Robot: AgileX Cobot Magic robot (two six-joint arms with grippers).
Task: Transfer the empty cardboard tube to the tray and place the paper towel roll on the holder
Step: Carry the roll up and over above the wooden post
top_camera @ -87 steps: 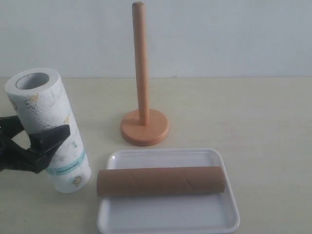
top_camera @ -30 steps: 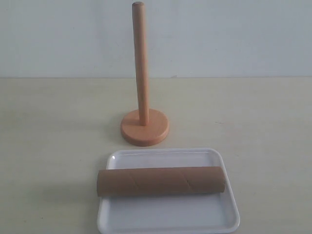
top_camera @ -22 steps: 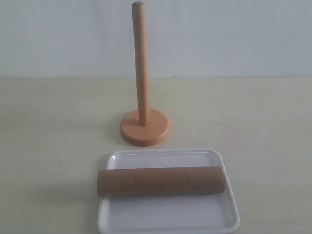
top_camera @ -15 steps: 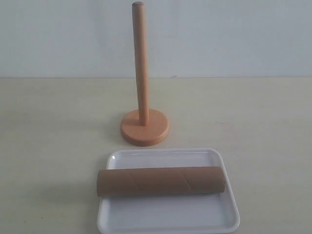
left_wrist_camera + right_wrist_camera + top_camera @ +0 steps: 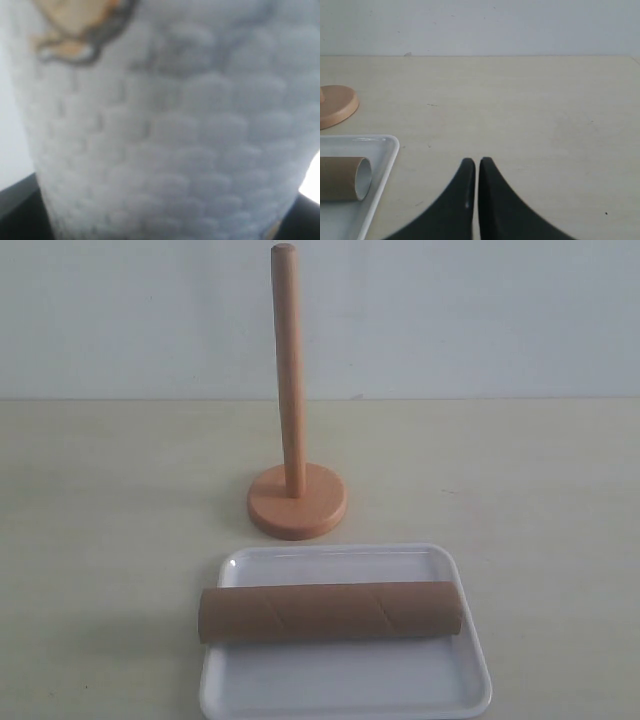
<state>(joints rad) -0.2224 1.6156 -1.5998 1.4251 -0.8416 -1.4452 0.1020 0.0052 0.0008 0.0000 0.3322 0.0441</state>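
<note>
**Left.** The paper towel roll (image 5: 165,140) fills the left wrist view at very close range: embossed white paper, with part of a yellow print at one edge. Dark parts of the left end effector (image 5: 160,227) show on either side of it. The jaws stand wide around the roll's body, so I read this as a grip on the roll. The roll is absent from the exterior view, so its place over the tabletop (image 5: 100,490) cannot be given. It is probably held high, because its core has to clear the pole tip before it can drop on.

**Centre.** The holder (image 5: 297,502) stands upright on the far side of the tray, with its pole bare. Nothing crowds the pole, so the way down from above is clear.

**Centre, near.** The tray (image 5: 345,552) sits just near of the holder base, apart from it. The empty cardboard tube (image 5: 330,611) lies across the tray on its side. Its left end pokes slightly past the left rim and its right end is inside the right rim. That half of the task looks done, and the low rim should keep the tube from rolling nearer or farther.

**Right.** The right end effector (image 5: 476,162) is closed with its jaws together and holds nothing. It hangs over bare tabletop to the right of the tray, probably parked there to keep clear of the roll's path.

**Risk.** A tilted roll could catch on the pole tip and rock the holder.
</note>
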